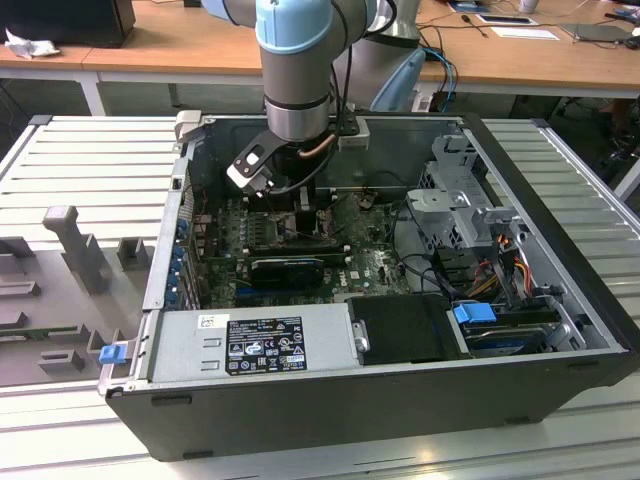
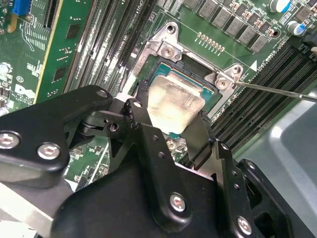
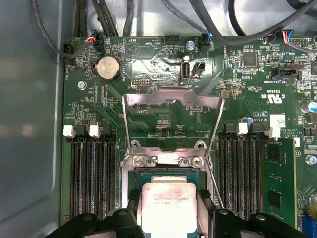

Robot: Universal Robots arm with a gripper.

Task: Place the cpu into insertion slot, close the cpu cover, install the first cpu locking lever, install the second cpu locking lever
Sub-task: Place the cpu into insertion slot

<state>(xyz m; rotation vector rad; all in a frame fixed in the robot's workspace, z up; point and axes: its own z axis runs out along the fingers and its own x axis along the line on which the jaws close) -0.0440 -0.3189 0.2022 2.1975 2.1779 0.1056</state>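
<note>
First wrist view: the claw (image 3: 170, 199) clamps the cpu (image 3: 168, 210) by two opposite edges, over the insertion slot (image 3: 158, 174). The cpu cover (image 3: 173, 98) stands tipped back, open. The second wrist view shows memory slots (image 2: 111, 49) close along both sides and a thin lever (image 2: 277, 90) jutting free.

In the exterior view we look down into the computer case (image 1: 350, 410); both wrist views hover close over the chip (image 3: 168, 206).

Arm (image 1: 297, 100) w/ lt-blue caps, silver joints, black cables; black hand (image 2: 171, 124) w/ silver hex screws.
</note>
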